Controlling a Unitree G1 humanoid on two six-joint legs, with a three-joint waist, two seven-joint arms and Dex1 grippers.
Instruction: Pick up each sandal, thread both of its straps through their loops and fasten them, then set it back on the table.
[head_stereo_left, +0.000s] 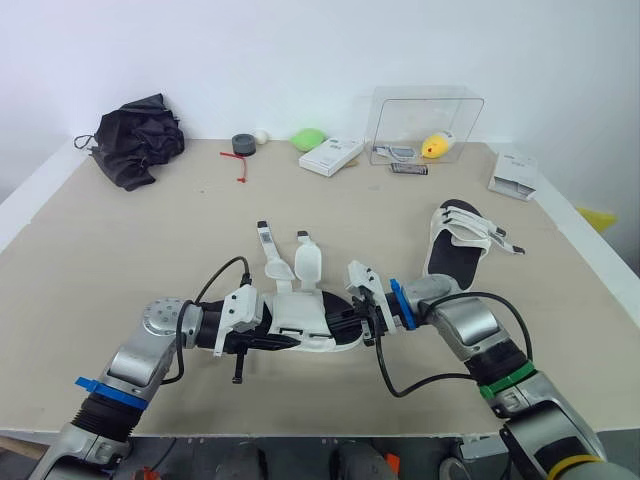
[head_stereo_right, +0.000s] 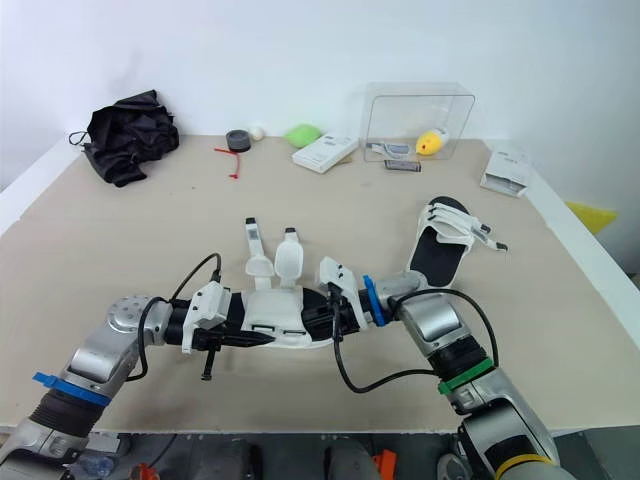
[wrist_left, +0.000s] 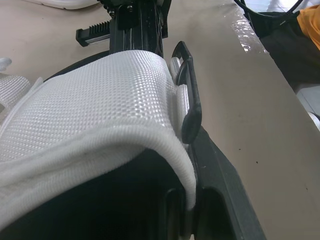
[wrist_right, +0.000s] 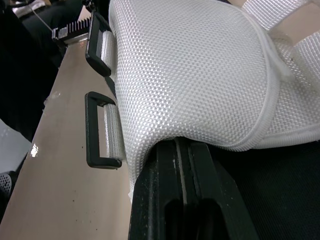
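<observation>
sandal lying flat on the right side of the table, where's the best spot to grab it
Probably by the bare black near end of the sandal, pinching the sole's edge from the robot's side. Its white straps crowd the far half, loose tips sticking out to the right.

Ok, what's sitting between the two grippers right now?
A sandal, gripped at one end by the left gripper and at the other by the right gripper, its white straps sticking up unfastened. Both head views show this.
</observation>
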